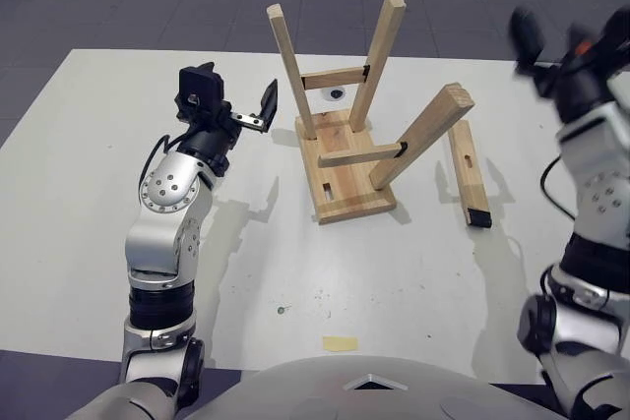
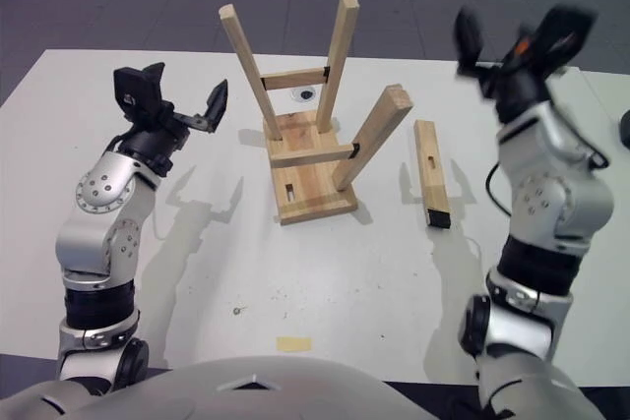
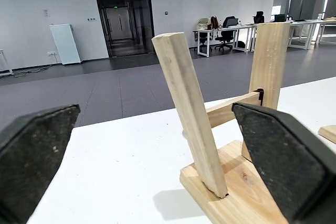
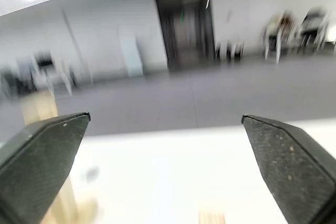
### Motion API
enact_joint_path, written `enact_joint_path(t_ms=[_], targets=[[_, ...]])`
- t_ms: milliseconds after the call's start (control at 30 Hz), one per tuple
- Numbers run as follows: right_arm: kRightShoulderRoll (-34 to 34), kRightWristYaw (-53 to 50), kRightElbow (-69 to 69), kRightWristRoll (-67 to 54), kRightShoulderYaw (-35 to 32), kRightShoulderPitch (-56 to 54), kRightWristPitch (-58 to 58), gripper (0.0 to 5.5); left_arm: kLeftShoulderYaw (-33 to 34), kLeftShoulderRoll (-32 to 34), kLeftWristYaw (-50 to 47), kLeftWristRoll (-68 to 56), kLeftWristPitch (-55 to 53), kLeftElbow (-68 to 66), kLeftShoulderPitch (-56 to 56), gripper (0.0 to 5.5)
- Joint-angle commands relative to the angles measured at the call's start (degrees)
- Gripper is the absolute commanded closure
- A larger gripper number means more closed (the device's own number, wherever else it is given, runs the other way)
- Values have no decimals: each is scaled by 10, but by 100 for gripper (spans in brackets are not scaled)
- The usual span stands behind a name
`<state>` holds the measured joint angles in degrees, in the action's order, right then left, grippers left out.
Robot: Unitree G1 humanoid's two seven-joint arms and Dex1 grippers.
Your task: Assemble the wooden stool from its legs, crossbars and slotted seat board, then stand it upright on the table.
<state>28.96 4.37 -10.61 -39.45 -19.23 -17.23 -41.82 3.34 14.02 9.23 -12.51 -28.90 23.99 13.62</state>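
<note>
The seat board (image 1: 340, 202) lies slots-up on the tabletop (image 1: 394, 282). Its third leg (image 1: 423, 135) leans crooked, and the fourth leg (image 1: 468, 172) lies loose at 3 o'clock. The left end effector (image 1: 236, 95), spread at 9 o'clock, or the right end effector (image 2: 512, 36), spread at 2 o'clock, could knock the leaner out.

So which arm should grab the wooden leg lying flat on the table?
Right, probably. The loose leg lies to the right of the seat board, on the open right gripper's side. The left gripper, also open, is on the board's other side, with the standing legs in between.
</note>
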Motion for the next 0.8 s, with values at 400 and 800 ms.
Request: enact_joint_path(t_ms=[400,800], targets=[[43,110,45,110,77,119,-58,71,-21,-10,-14,14,-16,15,-28,10],[74,149,61,151,101,130,-105,250,-30,-21,-26,33,-16,15,-51,10]])
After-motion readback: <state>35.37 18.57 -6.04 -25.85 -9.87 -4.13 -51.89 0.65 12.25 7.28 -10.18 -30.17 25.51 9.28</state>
